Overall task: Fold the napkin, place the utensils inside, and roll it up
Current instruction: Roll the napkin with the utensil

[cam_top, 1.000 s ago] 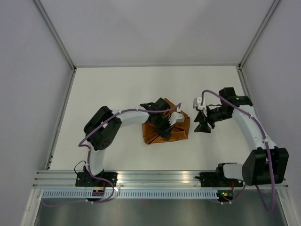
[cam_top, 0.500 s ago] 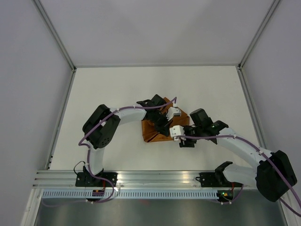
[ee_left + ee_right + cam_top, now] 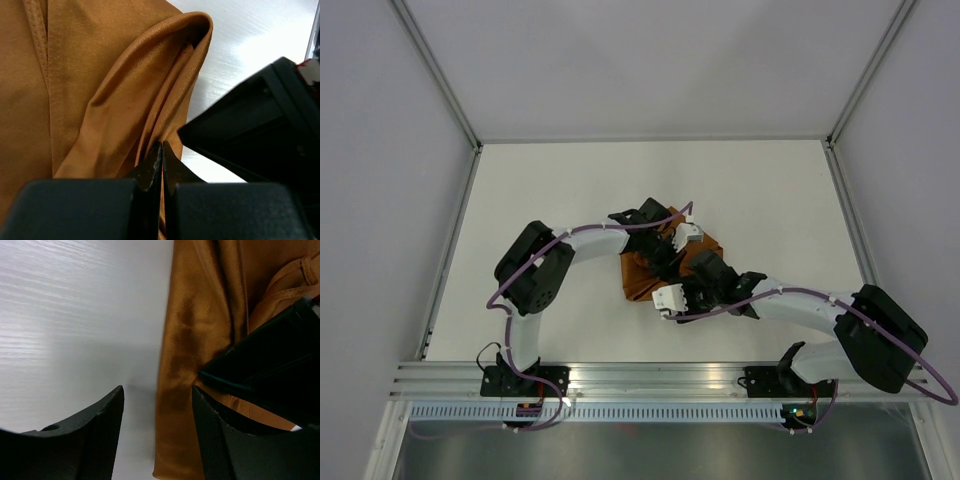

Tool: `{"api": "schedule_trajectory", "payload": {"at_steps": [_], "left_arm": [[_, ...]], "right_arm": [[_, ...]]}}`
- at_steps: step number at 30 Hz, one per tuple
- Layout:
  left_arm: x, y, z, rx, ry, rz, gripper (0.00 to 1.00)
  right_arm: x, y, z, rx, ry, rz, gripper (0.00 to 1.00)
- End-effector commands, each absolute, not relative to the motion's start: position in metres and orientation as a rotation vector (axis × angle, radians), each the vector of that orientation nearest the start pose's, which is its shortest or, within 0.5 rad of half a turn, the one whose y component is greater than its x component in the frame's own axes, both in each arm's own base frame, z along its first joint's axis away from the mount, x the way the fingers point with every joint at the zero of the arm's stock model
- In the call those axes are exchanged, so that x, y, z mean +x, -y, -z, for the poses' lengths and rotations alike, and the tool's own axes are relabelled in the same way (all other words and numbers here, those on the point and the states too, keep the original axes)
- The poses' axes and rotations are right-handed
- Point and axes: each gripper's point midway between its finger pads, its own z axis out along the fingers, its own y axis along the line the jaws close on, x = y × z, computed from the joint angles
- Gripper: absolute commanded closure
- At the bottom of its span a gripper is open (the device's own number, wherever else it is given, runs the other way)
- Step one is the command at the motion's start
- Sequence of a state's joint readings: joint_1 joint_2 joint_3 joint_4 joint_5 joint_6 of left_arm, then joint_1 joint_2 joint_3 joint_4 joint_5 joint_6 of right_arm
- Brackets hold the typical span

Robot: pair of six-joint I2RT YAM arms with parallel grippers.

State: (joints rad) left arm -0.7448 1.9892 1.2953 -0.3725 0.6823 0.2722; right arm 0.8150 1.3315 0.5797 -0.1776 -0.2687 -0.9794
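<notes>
With my left gripper (image 3: 161, 150) pinched shut on a fold of the napkin (image 3: 100, 100) at its tips, my right gripper (image 3: 157, 400), jaws apart astride the cloth's edge close beside it, could have knocked that fold loose.

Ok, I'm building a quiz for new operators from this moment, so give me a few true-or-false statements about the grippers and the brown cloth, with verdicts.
1. The left gripper is shut, pinching a fold of the plain rust-brown cloth napkin. True.
2. The right gripper is shut on the napkin too. False: its jaws stand open at the napkin's edge, gripping nothing.
3. Both grippers are at the napkin, close together over the white table. True.
4. The napkin lies spread flat in one layer. False: it is folded and bunched, with a raised loop of fabric.
</notes>
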Motion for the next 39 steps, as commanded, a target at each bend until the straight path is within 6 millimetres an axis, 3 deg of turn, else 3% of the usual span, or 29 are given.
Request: {"api": "schedule_trajectory", "payload": {"at_steps": [1,10,22,31,39], "left_arm": [[0.257,0.366,-0.039,1.431,-2.164,1.057,0.98],[0.266,0.360,-0.030,1.410,-2.194,1.031,0.98],[0.272,0.353,-0.020,1.380,-2.255,1.004,0.98],[0.269,0.353,-0.013,1.381,-2.292,1.022,0.98],[0.264,0.352,-0.004,1.378,-2.345,1.053,0.98]], "right_arm": [[0.228,-0.240,-0.036,-1.932,-1.437,-0.141,0.37],[0.236,-0.239,-0.019,-1.964,-1.458,-0.100,0.38],[0.218,-0.225,0.011,-2.136,-1.564,-0.191,0.44],[0.210,-0.207,0.021,-2.173,-1.702,-0.299,0.53],[0.203,-0.197,0.029,-2.168,-1.820,-0.418,0.69]]}}
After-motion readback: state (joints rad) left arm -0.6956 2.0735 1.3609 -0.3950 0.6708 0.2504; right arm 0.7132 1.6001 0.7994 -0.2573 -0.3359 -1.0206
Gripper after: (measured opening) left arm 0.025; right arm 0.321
